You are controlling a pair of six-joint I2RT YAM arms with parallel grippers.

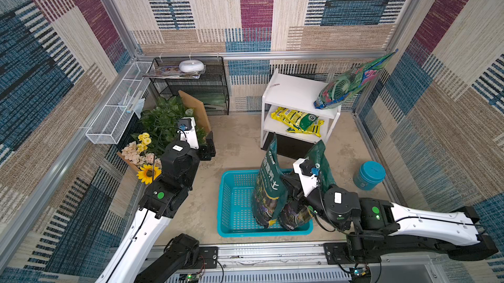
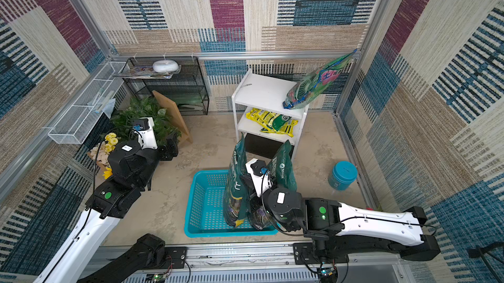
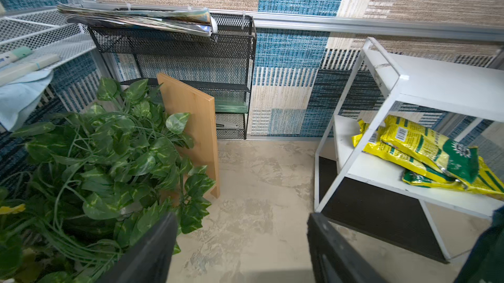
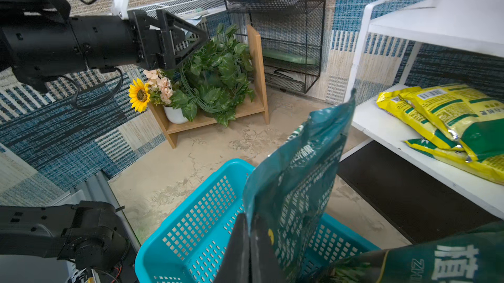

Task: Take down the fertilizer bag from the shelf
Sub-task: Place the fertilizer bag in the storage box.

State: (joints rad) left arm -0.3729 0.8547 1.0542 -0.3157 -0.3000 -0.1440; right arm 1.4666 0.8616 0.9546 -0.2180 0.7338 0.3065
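Note:
The white shelf [image 1: 294,90] [image 2: 261,90] stands at the back wall. A colourful green bag [image 1: 346,85] leans on its top board. Yellow bags [image 1: 300,120] [image 3: 425,148] lie on the middle board. Two dark green fertilizer bags stand upright in a teal basket [image 1: 223,199] on the floor. My right gripper [image 4: 249,217] is shut on the side edge of one dark green fertilizer bag [image 1: 268,186] [image 4: 300,164]. The second dark green bag [image 1: 320,167] stands beside my wrist. My left gripper [image 3: 241,214] [image 1: 208,149] hangs open over bare floor, next to the plant, with nothing between its fingers.
A wooden stand with a leafy plant [image 1: 161,126] and flowers sits at the left. Behind it are a black wire-mesh rack [image 1: 196,85] and a long white wire basket [image 1: 117,109] on the wall. A teal canister [image 1: 369,175] stands at the right wall.

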